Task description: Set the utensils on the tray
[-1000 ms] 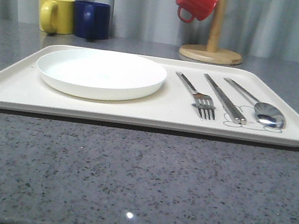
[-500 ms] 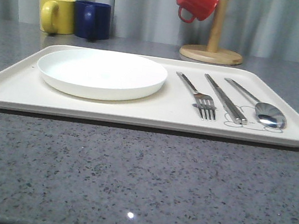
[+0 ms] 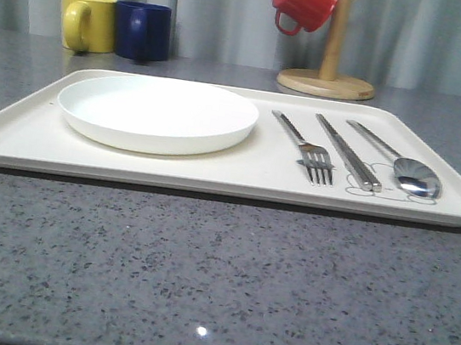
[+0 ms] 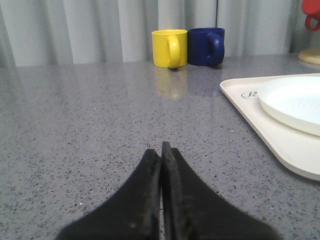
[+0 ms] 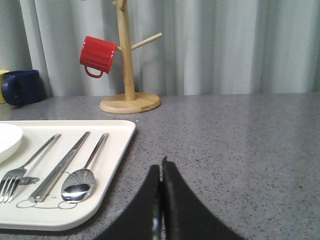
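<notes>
The fork (image 3: 312, 152), the chopsticks (image 3: 347, 152) and the spoon (image 3: 395, 160) all lie side by side on the right half of the tray (image 3: 212, 180), handles pointing away from the robot, none touching its neighbour. By that layout the task looks complete; nothing lies loose on the counter (image 3: 215, 282) that would need placing.

The left end effector (image 4: 161, 150) is clenched with nothing between its fingers, sitting low over bare counter to the left of the tray. The right end effector (image 5: 161, 167) is likewise clenched and empty, over bare counter just off the tray's right edge.

A white plate (image 3: 157, 112) takes the tray's left half, well apart from the fork. The spoon's bowl rests near the raised rim at the right front corner. Behind the tray stand a yellow mug (image 3: 86, 22), a blue mug (image 3: 142, 31) and a wooden mug tree (image 3: 329, 62) holding a red mug (image 3: 303, 3). The counter in front and to both sides offers open room.
</notes>
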Action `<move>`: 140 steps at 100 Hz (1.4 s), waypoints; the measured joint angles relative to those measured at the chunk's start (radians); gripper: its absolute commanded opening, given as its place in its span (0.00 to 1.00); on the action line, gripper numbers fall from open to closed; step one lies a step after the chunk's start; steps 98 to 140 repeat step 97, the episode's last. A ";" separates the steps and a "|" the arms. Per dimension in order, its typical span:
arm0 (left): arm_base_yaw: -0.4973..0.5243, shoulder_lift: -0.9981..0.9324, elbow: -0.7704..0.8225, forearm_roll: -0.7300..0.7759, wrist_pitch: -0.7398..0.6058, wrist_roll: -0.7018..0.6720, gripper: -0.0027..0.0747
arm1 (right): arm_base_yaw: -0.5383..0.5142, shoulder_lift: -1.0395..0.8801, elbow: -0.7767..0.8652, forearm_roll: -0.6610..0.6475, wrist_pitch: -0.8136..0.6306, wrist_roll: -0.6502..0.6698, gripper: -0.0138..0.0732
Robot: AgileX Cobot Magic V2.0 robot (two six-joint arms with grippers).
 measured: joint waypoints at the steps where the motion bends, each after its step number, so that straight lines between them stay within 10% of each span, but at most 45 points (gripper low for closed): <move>1: 0.000 0.000 0.000 0.000 0.000 0.000 0.01 | 0.000 0.000 0.000 0.000 0.000 0.000 0.08; 140: 0.003 0.000 0.000 0.000 -0.083 -0.002 0.01 | 0.000 0.000 0.000 0.000 -0.002 0.000 0.08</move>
